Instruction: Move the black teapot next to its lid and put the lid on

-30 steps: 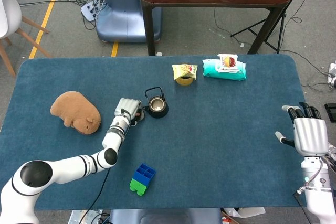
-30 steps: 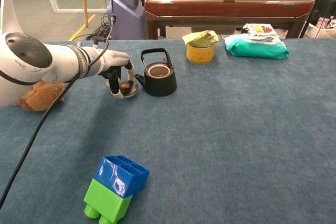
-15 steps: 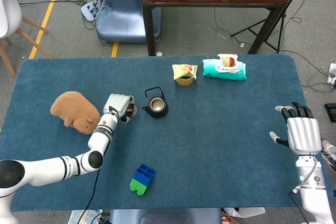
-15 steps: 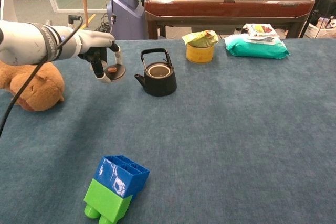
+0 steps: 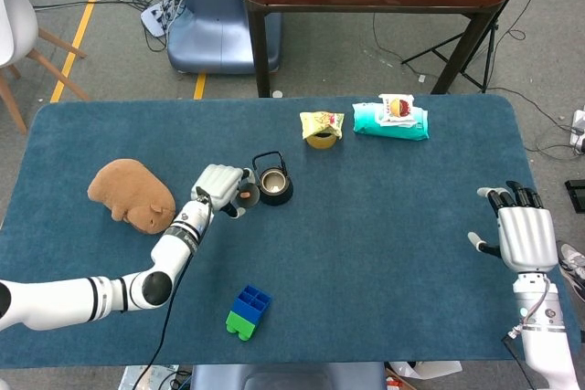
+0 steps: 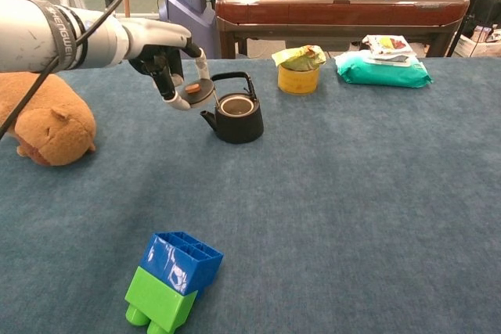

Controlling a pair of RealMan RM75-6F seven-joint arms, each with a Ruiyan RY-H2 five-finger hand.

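The left robot hand (image 6: 160,52) holds the lid (image 6: 199,92) pinched between its fingers, lifted clear of the worktop (image 6: 352,193) and tilted. In the chest view the lid sits at upper left of centre, just beside the handle of the black teapot (image 6: 235,115) and slightly above its rim — not yet over the opening. In the head view the same hand (image 5: 219,187) lies just left of the teapot (image 5: 272,184), near the middle of the frame, with the lid (image 5: 245,194) between hand and pot.

The teapot stands upright on the blue worktop, opening uncovered, handle raised, spout pointing toward the left of the chest frame.

The right robot hand (image 5: 519,233) is at the right edge of the head view, over the worktop's edge, fingers extended and apart, holding nothing. It does not appear in the chest view.

Other items: a brown plush toy (image 6: 43,123) at the left of the worktop; a blue and green block (image 6: 172,279) at lower left of centre; a yellow cup (image 6: 298,70) with a crumpled top and a green packet (image 6: 382,68) along the far edge — the packet carries a small wrapped item on top.
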